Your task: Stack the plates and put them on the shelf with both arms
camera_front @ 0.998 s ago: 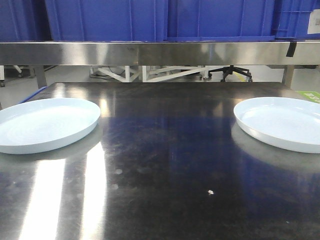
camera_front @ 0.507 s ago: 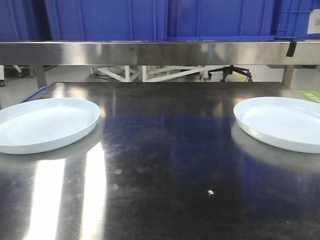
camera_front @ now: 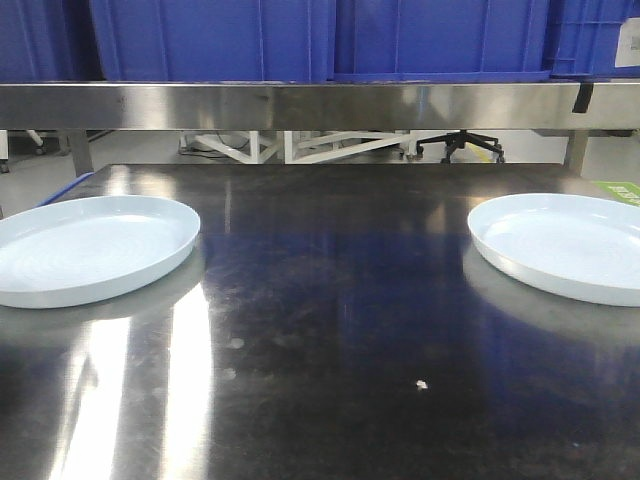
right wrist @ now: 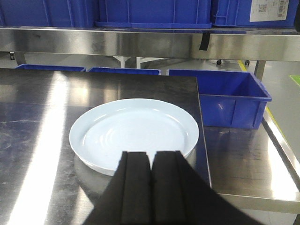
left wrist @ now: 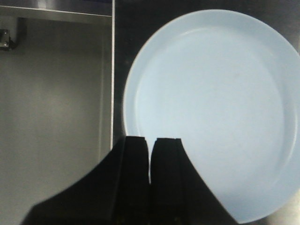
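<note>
Two pale blue-white plates lie flat on the dark steel tabletop, one at the left (camera_front: 90,248) and one at the right (camera_front: 565,245), far apart. The left wrist view looks straight down on the left plate (left wrist: 211,108); my left gripper (left wrist: 150,140) hangs above its near rim, shut and empty. In the right wrist view the right plate (right wrist: 136,133) sits near the table's right edge, and my right gripper (right wrist: 151,153) is shut and empty over its near rim. The shelf (camera_front: 320,105) runs across the back as a steel rail. Neither gripper shows in the front view.
Deep blue crates (camera_front: 330,40) stand on the shelf above the rail. Lower blue crates (right wrist: 229,96) sit beside the table's right edge, next to a lower steel surface (right wrist: 248,159). The table's left edge (left wrist: 112,70) drops to the floor close to the left plate.
</note>
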`<move>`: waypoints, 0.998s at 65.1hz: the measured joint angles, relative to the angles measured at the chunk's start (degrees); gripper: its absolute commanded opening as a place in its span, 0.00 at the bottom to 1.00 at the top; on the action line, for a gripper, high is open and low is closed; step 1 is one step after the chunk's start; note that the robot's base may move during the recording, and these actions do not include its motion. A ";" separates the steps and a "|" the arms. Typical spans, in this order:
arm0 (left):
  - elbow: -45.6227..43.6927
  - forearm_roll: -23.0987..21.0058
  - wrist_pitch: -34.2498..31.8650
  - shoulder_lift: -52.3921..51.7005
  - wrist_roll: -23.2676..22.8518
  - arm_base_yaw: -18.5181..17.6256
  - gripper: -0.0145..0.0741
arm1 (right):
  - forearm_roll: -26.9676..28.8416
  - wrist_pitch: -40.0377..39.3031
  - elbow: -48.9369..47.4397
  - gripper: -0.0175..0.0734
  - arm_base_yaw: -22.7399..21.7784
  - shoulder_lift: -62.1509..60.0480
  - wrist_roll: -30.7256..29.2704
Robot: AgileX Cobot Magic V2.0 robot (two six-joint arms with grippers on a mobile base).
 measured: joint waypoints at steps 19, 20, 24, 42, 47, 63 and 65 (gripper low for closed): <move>-9.11 0.27 6.89 10.64 0.00 0.88 0.59 | 0.00 0.00 0.00 0.25 0.00 0.00 0.00; -9.52 0.27 7.02 11.05 0.00 0.91 0.59 | 0.00 0.00 0.00 0.25 0.00 0.00 0.00; -10.28 0.37 7.48 12.73 0.00 1.01 0.59 | 0.00 0.00 0.00 0.25 0.00 0.00 0.00; -11.17 1.89 8.10 17.08 0.00 1.24 0.59 | 0.00 0.00 0.00 0.25 0.00 0.00 0.00; -11.17 2.19 8.21 17.91 0.00 1.24 0.59 | 0.00 0.00 0.00 0.25 0.00 0.00 0.00; -11.17 2.32 8.19 19.34 0.00 1.24 0.59 | 0.00 0.09 0.00 0.25 0.00 0.00 0.00; -11.17 2.32 8.19 19.34 0.00 1.24 0.57 | 0.00 0.09 0.00 0.25 0.00 0.00 0.00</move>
